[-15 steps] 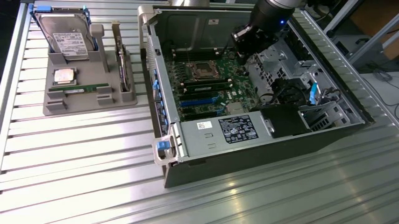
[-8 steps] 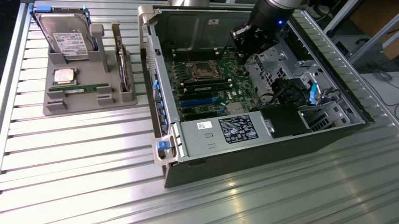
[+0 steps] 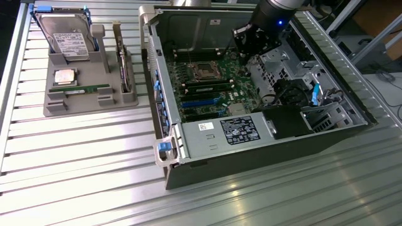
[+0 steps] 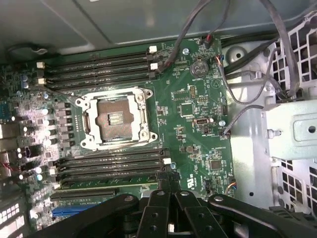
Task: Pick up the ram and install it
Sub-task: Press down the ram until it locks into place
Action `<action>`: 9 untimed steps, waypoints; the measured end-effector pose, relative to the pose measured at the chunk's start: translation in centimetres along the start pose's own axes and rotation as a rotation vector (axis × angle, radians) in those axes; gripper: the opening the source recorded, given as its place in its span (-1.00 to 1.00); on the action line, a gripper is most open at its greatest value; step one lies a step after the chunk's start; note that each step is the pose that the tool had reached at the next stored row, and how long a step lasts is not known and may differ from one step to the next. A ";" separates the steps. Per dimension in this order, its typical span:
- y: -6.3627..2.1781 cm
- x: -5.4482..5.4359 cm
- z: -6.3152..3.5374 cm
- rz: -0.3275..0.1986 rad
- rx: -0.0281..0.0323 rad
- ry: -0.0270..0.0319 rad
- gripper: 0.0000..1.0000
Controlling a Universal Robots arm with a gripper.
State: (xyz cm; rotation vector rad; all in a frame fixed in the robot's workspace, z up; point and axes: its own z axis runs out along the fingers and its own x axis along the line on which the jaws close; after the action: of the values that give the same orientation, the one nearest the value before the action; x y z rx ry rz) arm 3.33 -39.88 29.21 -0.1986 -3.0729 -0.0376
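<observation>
A ram [image 3: 80,88] stands on edge in the grey holder tray [image 3: 60,109] on the exterior view's left; it is a thin green stick with a white label. My gripper [image 3: 250,52] hangs inside the open computer case [image 3: 251,146], far from that tray. In the wrist view the gripper [image 4: 167,184] is shut with nothing between its black fingers [image 4: 159,196]. Its tips sit over one end of the memory slots [image 4: 111,166] beside the empty CPU socket [image 4: 115,119]. A thin green strip [image 4: 106,185] lies along the slot nearest the tips, like a stick seated there.
The tray also holds a hard drive [image 3: 66,33], a square silver CPU [image 3: 65,76] and a card with a metal bracket [image 3: 124,66]. Loose cables [image 4: 237,94] and a metal drive cage [image 4: 292,129] flank the motherboard. The power supply [image 3: 232,129] fills the case's near end.
</observation>
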 end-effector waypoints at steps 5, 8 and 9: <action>0.00 0.0 0.04 0.050 -0.0033 -0.0010 -0.79; 0.00 0.0 0.08 0.111 -0.0071 -0.0023 -0.79; 0.00 0.0 0.09 0.126 -0.0081 -0.0026 -0.79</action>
State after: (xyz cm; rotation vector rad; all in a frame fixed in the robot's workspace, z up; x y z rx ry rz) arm 3.33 -39.88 29.13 -0.3927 -3.0558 -0.0437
